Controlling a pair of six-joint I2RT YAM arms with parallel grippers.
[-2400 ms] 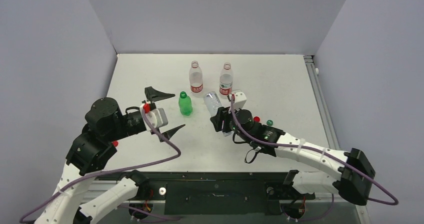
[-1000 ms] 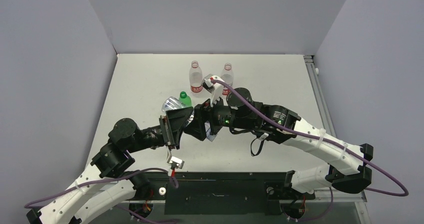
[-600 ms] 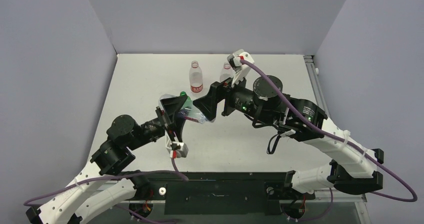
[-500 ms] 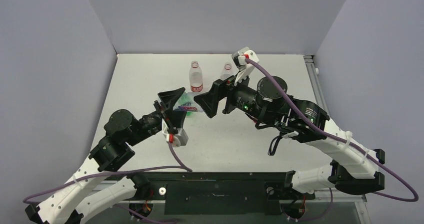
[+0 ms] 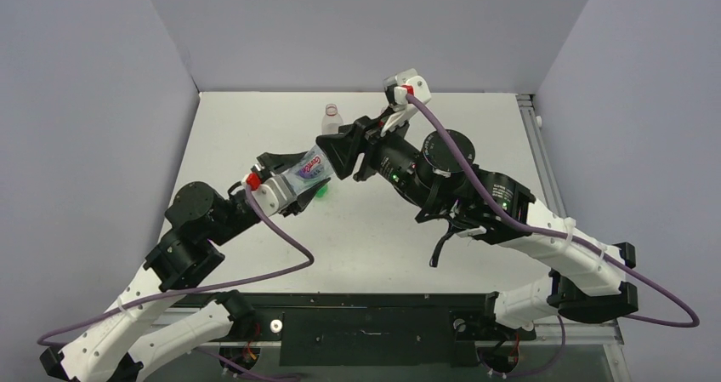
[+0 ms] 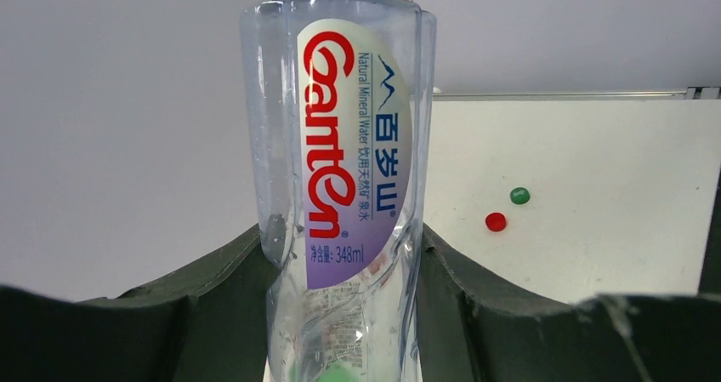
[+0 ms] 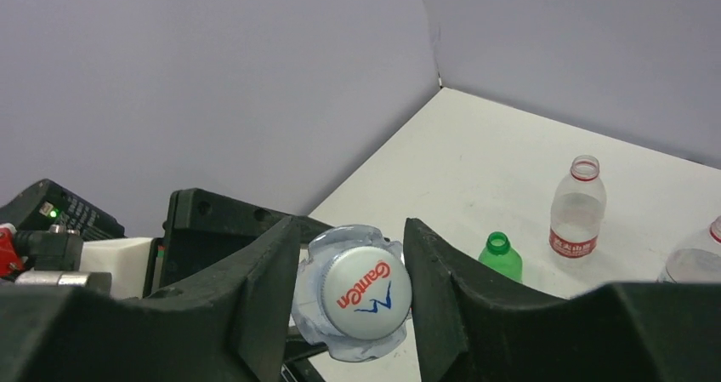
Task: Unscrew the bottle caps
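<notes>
My left gripper [image 5: 293, 178] is shut on the body of a clear bottle [image 5: 308, 169] with a red and purple label [image 6: 353, 144], held above the table with its neck towards the right arm. My right gripper [image 5: 340, 151] is shut on that bottle's whitish cap [image 7: 366, 293], one finger [image 7: 434, 271] pressed against its side. A green bottle [image 7: 499, 259] stands without a cap below them. A red-labelled bottle [image 7: 578, 208] also stands uncapped at the back. A loose red cap [image 6: 496, 221] and a green cap [image 6: 519, 196] lie on the table.
A second clear bottle [image 7: 697, 259] shows at the right edge of the right wrist view; my right arm hides it from the top camera. Grey walls close the table at the back and both sides.
My left gripper has closed on the clear bottle. My right gripper has swung over from the right, come onto the cap and closed on it.
</notes>
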